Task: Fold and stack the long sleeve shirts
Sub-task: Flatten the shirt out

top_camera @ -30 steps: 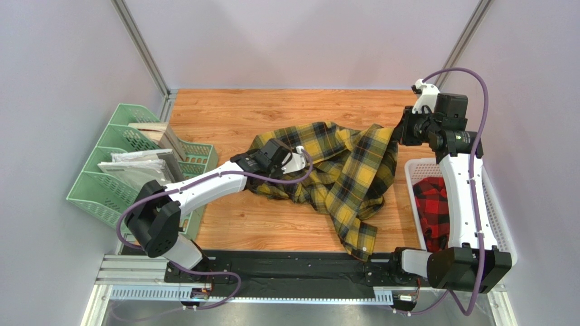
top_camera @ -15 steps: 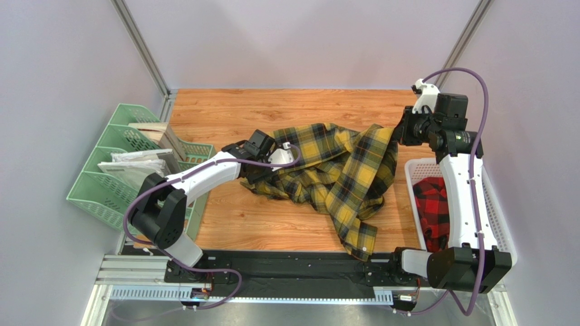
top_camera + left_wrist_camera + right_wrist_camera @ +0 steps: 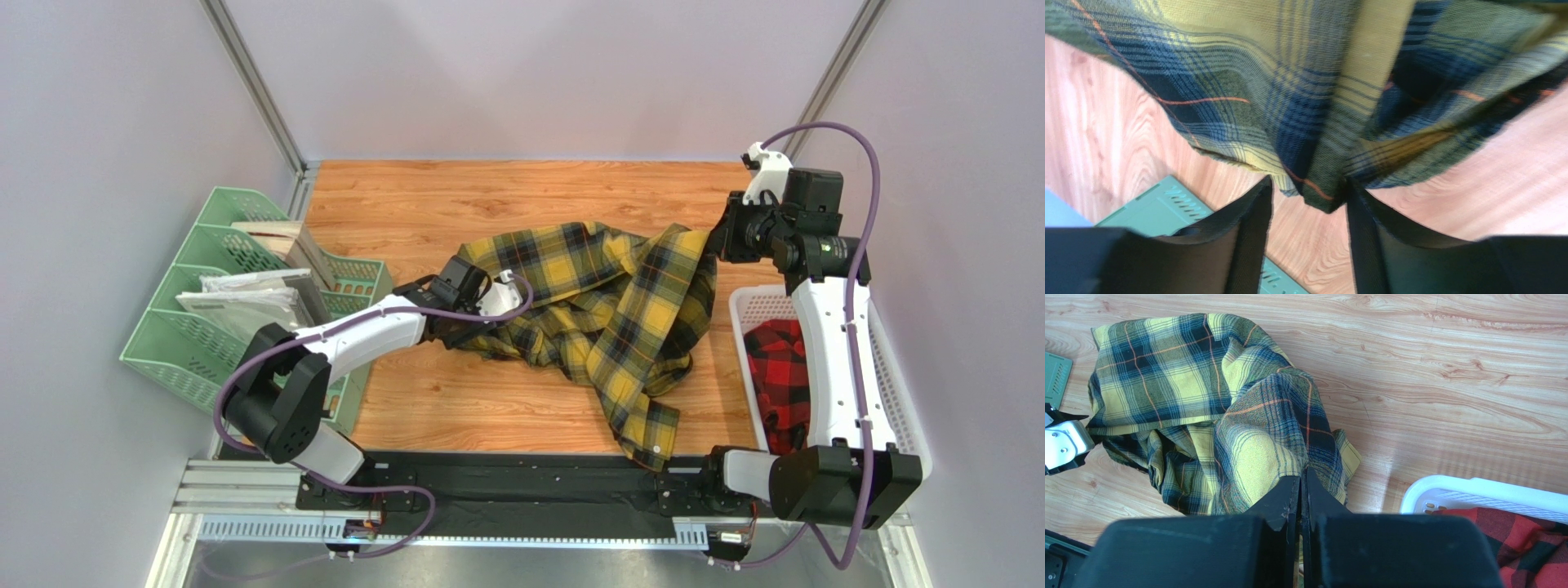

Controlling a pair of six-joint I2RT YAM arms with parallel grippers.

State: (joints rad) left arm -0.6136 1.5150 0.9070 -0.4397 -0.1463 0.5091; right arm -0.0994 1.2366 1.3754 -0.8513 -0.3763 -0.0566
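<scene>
The yellow-and-black checked shirt lies crumpled across the middle of the wooden table. Its right edge is drawn up to my right gripper, which is shut on that cloth; the right gripper shows both jaws pressed together. My left gripper sits at the shirt's left edge, low over the table. In the left wrist view this gripper is open, and a folded corner of the shirt hangs just at its tips, touching the right finger. The red-and-black checked shirt lies bunched in the basket.
A white perforated basket stands at the right edge, its rim close under the right arm. Green file trays holding papers stand at the left, one corner just below the left gripper. Grey walls enclose the table.
My left gripper has moved down and a little toward me at the shirt's left edge and its jaws have opened wider. The right arm and its hold on the shirt have not moved.
</scene>
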